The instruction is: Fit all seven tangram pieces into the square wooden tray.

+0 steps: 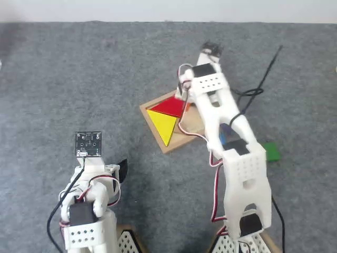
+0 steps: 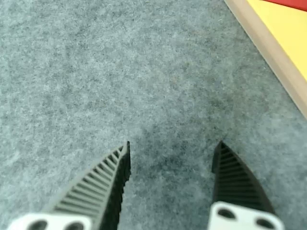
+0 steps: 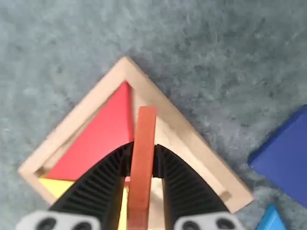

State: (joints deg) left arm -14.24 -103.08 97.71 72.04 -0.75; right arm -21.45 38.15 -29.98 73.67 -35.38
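Observation:
The square wooden tray [image 1: 158, 139] lies turned like a diamond at the table's middle, holding a red triangle [image 1: 169, 106] and a yellow triangle [image 1: 163, 125]. My right gripper [image 3: 143, 155] hangs over the tray's far corner [image 3: 125, 62], shut on an orange piece [image 3: 143, 163] held on edge beside the red triangle [image 3: 100, 143]. A blue piece [image 3: 283, 148] rests on the carpet outside the tray. My left gripper [image 2: 170, 153] is open over bare carpet near the tray's edge [image 2: 268, 48], nothing between its fingers. A green piece [image 1: 272, 151] sits beside the right arm.
Grey carpet covers the table. The right arm [image 1: 231, 142] stretches across the tray's near-right side and hides part of it. A black cable [image 1: 260, 87] trails behind that arm. A smaller light-blue piece [image 3: 273, 218] lies near the blue one.

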